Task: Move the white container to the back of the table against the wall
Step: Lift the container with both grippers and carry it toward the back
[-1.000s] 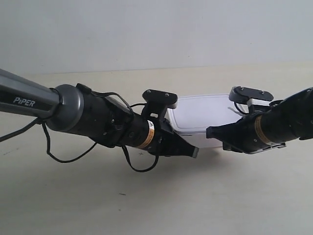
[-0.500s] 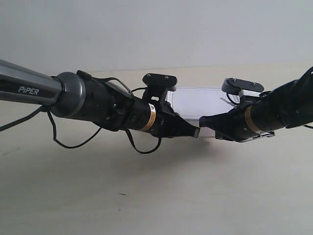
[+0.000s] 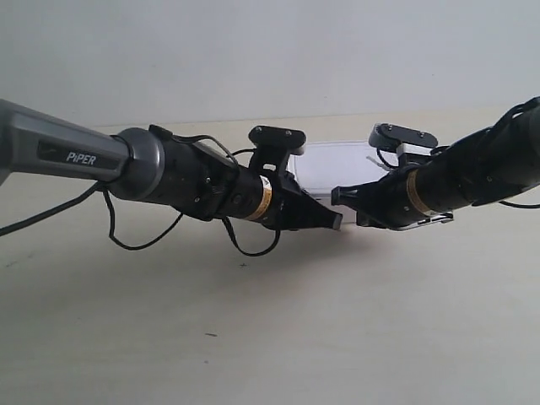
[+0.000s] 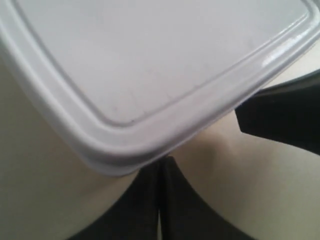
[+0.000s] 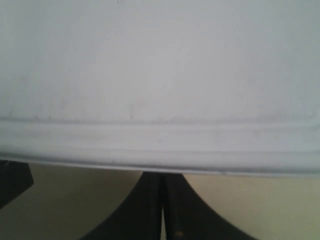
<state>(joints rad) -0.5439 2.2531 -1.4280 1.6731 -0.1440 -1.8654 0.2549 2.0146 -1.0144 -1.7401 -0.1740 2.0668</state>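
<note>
The white container (image 3: 336, 164) lies flat on the table (image 3: 253, 337), a short way in front of the wall (image 3: 253, 51). My left gripper (image 3: 338, 222), on the arm at the exterior view's left, is shut with its tips against the container's near corner (image 4: 125, 160). My right gripper (image 3: 337, 197), on the other arm, is also shut and presses the container's near long side (image 5: 160, 150). In the wrist views the left gripper (image 4: 161, 162) and right gripper (image 5: 162, 176) each touch the lid's rim. Most of the container's front is hidden by the arms.
Loose black cables (image 3: 245, 249) hang under the left arm. The right gripper's black finger (image 4: 280, 117) shows beside the container corner in the left wrist view. Bare table stretches in front of both arms, and a strip of it lies between container and wall.
Both shut grippers have moved toward the wall, and the container has slid back with them. The two tips have drawn closer together.
</note>
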